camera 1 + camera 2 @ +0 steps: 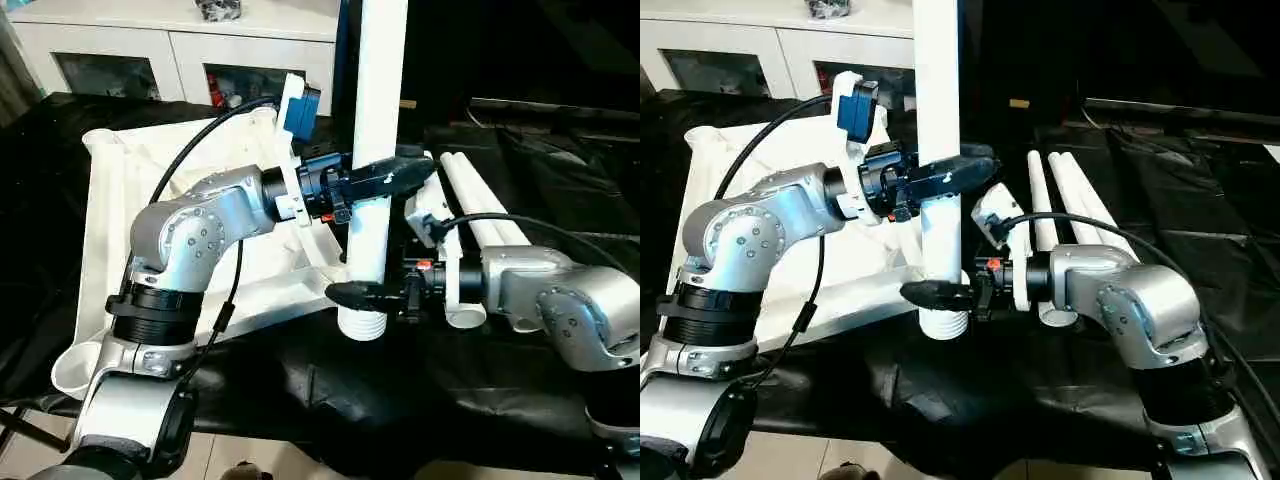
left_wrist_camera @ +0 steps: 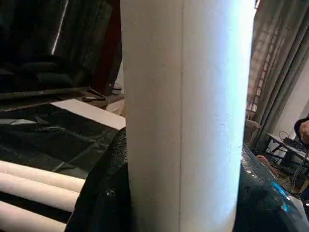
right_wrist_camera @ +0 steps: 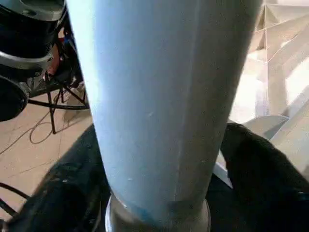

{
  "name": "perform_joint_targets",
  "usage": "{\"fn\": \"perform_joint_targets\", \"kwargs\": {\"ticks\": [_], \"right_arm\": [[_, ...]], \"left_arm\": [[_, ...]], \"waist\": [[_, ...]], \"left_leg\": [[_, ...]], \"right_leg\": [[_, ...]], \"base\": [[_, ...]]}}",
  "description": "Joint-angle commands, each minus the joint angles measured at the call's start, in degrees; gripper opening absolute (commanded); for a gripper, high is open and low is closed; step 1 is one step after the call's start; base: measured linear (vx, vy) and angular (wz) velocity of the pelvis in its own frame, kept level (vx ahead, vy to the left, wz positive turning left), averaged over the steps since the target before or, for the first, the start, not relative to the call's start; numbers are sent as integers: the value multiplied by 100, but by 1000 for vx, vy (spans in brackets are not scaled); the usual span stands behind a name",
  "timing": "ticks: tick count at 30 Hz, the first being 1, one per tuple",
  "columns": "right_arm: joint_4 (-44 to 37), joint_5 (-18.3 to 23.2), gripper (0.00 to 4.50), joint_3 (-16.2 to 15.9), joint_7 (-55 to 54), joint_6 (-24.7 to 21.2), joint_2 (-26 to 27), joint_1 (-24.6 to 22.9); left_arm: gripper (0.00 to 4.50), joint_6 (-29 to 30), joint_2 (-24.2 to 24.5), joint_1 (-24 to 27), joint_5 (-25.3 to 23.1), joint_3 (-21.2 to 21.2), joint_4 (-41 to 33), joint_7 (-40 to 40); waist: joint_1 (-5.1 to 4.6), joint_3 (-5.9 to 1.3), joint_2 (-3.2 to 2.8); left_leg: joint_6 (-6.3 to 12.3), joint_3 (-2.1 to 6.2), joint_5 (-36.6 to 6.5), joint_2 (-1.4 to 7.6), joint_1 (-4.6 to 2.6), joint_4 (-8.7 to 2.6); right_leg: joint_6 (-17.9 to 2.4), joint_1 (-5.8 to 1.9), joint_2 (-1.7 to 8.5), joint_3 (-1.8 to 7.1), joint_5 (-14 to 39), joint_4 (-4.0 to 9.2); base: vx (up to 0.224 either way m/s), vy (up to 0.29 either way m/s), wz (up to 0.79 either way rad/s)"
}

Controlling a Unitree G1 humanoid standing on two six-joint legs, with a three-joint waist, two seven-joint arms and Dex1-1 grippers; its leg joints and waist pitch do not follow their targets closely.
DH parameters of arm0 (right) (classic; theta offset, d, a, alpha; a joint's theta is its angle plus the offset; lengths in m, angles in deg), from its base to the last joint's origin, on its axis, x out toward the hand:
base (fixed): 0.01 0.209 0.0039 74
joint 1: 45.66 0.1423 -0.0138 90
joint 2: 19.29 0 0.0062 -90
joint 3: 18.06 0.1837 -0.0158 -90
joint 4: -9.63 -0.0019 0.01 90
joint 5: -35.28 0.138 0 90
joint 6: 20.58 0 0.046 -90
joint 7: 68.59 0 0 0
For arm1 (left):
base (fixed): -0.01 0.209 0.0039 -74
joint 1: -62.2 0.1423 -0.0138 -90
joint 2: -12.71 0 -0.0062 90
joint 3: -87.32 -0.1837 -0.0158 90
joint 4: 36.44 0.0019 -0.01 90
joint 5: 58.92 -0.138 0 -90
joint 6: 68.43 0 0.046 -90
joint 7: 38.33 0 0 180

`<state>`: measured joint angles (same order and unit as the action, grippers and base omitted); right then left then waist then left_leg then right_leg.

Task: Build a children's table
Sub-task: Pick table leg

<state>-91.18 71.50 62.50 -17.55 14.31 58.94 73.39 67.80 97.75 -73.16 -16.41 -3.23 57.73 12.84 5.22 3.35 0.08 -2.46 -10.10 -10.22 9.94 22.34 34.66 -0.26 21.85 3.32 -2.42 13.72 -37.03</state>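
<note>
Upright leg's (image 1: 378,120) upper end cut off by top edge.

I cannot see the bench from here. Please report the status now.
Left gripper and right gripper both shut on upright leg, left higher. Threaded end above black cover, beside tabletop, not socketed. Spare legs lie right. No obstruction.

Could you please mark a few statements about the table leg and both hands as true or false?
1. The held leg stands upright. True.
2. The left hand grips it below the right hand. False: the left hand is higher.
3. Spare legs lie on the black cover. True.
4. The table top lies ribbed side down. False: its ribs face up.
5. The leg's threaded end points down. True.
</note>
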Motion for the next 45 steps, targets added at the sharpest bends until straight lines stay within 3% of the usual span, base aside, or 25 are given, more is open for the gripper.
{"fn": "perform_joint_targets", "kwargs": {"ticks": [1, 17, 18, 22, 25, 27, 31, 32, 34, 37, 40, 41, 43, 45], "right_arm": [[24, -57, 329, -2, 3, 107, -38, -20], [109, -108, 199, 13, 6, 206, -2, 5], [111, -110, 199, 15, 6, 209, 1, 5], [119, -118, 194, 19, -11, 234, 31, 5], [154, -121, 193, 51, -78, 321, 116, -4], [167, -114, 193, 86, -120, 360, 169, -12], [210, -114, 192, 218, -262, 533, 339, -45], [210, -114, 192, 219, -263, 535, 341, -45], [232, -102, 192, 362, -382, 753, 515, -91], [251, -108, 191, 499, -548, 949, 691, -120], [283, -211, 191, 649, -853, 1224, 868, -146], [401, -431, 191, 734, -1202, 1451, 960, -151], [675, -939, 191, 679, -1682, 1876, 989, -155], [822, -1117, 191, 682, -1928, 1937, 1028, -151]], "left_arm": [[182, -45, 27, -67, 0, 25, -1, 35], [182, -119, 89, -51, -67, -50, -34, 116], [217, -143, 102, -44, -114, -81, -54, 97], [255, -60, 24, -79, -47, 7, 13, -60], [279, -387, -62, -106, -177, 152, 116, -264], [298, -529, -161, -122, -175, 292, 194, -432], [299, -832, -626, -257, 347, 1033, 326, -980], [299, -835, -631, -258, 351, 1040, 326, -986], [299, -1268, -1003, -449, 701, 1596, 387, -1622], [299, -1407, -1070, -567, 833, 1864, 447, -1993], [299, -1388, -882, -512, 564, 1854, 363, -2064], [299, -1372, -490, -269, -28, 1536, 103, -1881], [299, -1301, 99, 134, -740, 924, -289, -1508], [299, -1239, 327, 308, -855, 695, -468, -1324]], "waist": [[24, -425, 40], [26, -433, 37], [24, -435, 32], [26, -437, 31], [27, -436, 11], [26, -444, 6], [37, -446, 4], [43, -449, 4], [52, -454, 10], [64, -449, -2], [46, -434, -3], [31, -434, -11], [-15, -440, -55], [-22, -443, -59]], "left_leg": [[199, 92, -185, 283, -110, -308], [208, 94, -174, 281, -110, -300], [211, 96, -173, 283, -110, -300], [215, 95, -160, 280, -107, -296], [189, 101, -205, 280, -104, -295], [182, 103, -203, 281, -107, -292], [180, 108, -240, 280, -103, -288], [182, 106, -251, 274, -98, -283], [201, 108, -273, 274, -90, -272], [238, 117, -289, 279, -98, -276], [227, 117, -311, 274, -97, -288], [172, 120, -299, 282, -110, -303], [3, 139, -273, 311, -131, -334], [-120, 119, -260, 291, -146, -332]], "right_leg": [[-1450, -323, 451, 268, -539, 382], [-1470, -331, 445, 266, -574, 372], [-1466, -331, 444, 264, -585, 369], [-1488, -332, 447, 265, -627, 367], [-1491, -334, 449, 264, -601, 380], [-1512, -338, 449, 263, -681, 372], [-1587, -349, 458, 257, -783, 369], [-1607, -354, 456, 255, -812, 365], [-1636, -364, 461, 256, -859, 365], [-1622, -350, 456, 250, -836, 364], [-1474, -336, 450, 255, -656, 386], [-1367, -322, 437, 250, -507, 393], [-1137, -284, 438, 243, -308, 379], [-1165, -280, 427, 248, -343, 377]], "base": [[0, 0, 0], [0, 0, 0], [0, 0, 0], [0, 0, 0], [0, 0, 0], [0, 0, 0], [0, 0, 0], [0, 0, 0], [0, 0, 0], [0, 0, 0], [0, 0, 0], [0, 0, 0], [0, 0, 0], [0, 0, 0]]}}
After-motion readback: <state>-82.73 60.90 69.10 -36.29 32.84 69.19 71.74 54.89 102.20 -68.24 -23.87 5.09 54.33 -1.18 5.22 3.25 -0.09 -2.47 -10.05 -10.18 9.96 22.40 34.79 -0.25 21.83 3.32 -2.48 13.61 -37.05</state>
